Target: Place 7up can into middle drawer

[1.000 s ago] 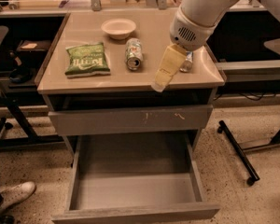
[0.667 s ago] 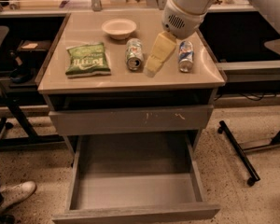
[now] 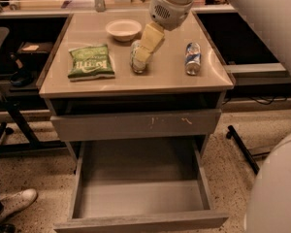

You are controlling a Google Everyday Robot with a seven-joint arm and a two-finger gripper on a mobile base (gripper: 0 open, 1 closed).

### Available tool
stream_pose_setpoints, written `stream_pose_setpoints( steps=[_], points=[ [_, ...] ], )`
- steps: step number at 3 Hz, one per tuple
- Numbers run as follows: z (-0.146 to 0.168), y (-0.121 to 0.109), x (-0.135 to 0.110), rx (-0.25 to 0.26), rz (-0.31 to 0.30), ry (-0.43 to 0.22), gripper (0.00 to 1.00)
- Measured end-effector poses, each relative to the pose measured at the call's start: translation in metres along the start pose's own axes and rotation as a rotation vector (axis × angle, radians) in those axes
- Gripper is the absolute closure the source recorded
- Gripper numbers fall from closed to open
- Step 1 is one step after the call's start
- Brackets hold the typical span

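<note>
While the middle drawer stands pulled out nearest the camera, tray open upward, the 7up can lies on its side on the tabletop above and beyond it, near the middle. Its long axis runs near to far, one end facing the camera. The gripper reaches down from the far side and overlaps the can's right flank; whether it is parted or clamped cannot be told. Likely next is a move back and left, toward the bowl. Blue-and-white can well apart to the right, chip bag left, bowl farther back.
</note>
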State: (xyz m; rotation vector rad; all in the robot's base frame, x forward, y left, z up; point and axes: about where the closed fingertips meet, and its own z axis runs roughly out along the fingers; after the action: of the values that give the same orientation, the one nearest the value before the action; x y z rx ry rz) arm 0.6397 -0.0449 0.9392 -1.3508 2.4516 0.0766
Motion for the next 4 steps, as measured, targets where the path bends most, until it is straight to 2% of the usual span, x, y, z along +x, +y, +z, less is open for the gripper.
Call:
stream_pose_setpoints(
  steps=[1, 2, 3, 4],
  points=[
    [0.024, 0.004, -0.029, -0.034, -0.018, -0.009, 0.00],
    [0.072, 0.000, -0.070, -0.030, -0.028, 0.035, 0.00],
    [0.073, 0.000, -0.072, -0.031, -0.029, 0.035, 0.00],
    [0.082, -0.007, -0.072, -0.050, -0.003, 0.037, 0.00]
  ],
)
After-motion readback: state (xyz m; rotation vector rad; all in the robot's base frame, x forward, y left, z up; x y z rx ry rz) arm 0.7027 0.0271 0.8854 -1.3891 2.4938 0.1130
